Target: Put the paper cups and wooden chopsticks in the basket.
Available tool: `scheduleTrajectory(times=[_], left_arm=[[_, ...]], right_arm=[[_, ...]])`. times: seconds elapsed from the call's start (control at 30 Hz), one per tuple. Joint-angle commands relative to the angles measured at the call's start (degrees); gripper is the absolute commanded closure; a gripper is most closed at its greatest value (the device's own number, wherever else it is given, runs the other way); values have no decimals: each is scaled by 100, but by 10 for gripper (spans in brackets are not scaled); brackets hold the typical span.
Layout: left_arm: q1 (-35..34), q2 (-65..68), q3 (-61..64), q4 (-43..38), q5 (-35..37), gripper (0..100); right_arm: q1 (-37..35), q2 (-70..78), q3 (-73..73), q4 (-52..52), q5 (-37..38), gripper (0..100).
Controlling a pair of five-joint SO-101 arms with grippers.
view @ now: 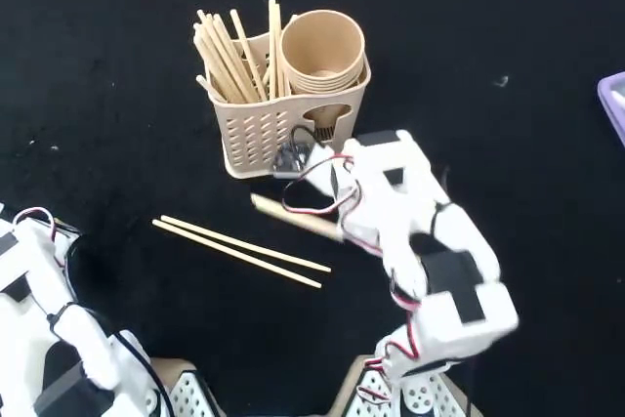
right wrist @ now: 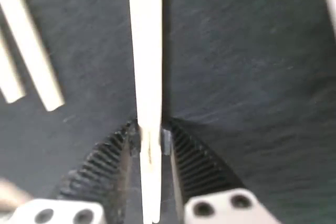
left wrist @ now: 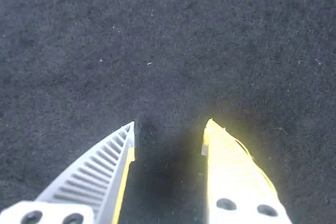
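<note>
Right claw, high view: the right claw (view: 339, 229) sits just in front of the basket (view: 259, 134), pressed onto one end of two wooden chopsticks held together. The sticks' free ends point at the basket's foot. Holding them by the end probably lets the long part be tipped in first.
Lift, high view: I cannot tell whether the held sticks are off the bench (view: 508, 192) or touching it.
Basket, high view: stacked paper cups (view: 322, 46) fill one compartment and a bundle of chopsticks (view: 229, 56) stands upright in the other. The cups look done.
Loose pair, high view: two chopsticks (view: 239, 249) lie flat side by side, near the held ones and apart from the basket. They are left to collect.
Left arm, high view: the left arm (view: 39, 339) is at the near left corner, well apart from everything, which leaves the other arm room.
Left claw, left wrist view: the left claw (left wrist: 170, 127) is spread with nothing between its fingers, over bare black bench.
Right claw, right wrist view: the right claw (right wrist: 149, 135) pinches two wooden chopsticks together. The sticks run straight out along the claw's line, and this centred grip should stop them swivelling. The other two chopsticks (right wrist: 29, 61) lie beside them.
</note>
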Motion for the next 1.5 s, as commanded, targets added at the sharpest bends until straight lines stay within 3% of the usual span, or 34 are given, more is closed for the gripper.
scheduleTrajectory(times=[0.0, 0.3, 0.53, 0.63, 0.73, 0.93, 1.27, 1.47], left_arm=[[-40, -26, -31, -79, -26, 788], [-40, -26, -31, -79, -26, 788], [-48, -26, -31, -44, -26, 788], [-48, -26, -31, -44, -26, 788], [-48, -26, -31, -35, -26, 788], [-48, -26, -31, -35, -26, 788], [-48, -26, -31, -70, -26, 788], [-40, -26, -31, -70, -26, 788]], right_arm=[[-18, -1675, 154, 703, -132, 988], [-659, -3943, 462, 1196, -580, 988], [-668, -2985, 1842, -466, -554, 988], [-580, -2246, 1771, -862, -554, 987], [-475, -1464, 1288, -862, -554, 976], [-290, -646, 822, -862, -404, 824], [-264, -725, 901, -686, -158, 864], [-255, -1886, 954, -149, -158, 860]])
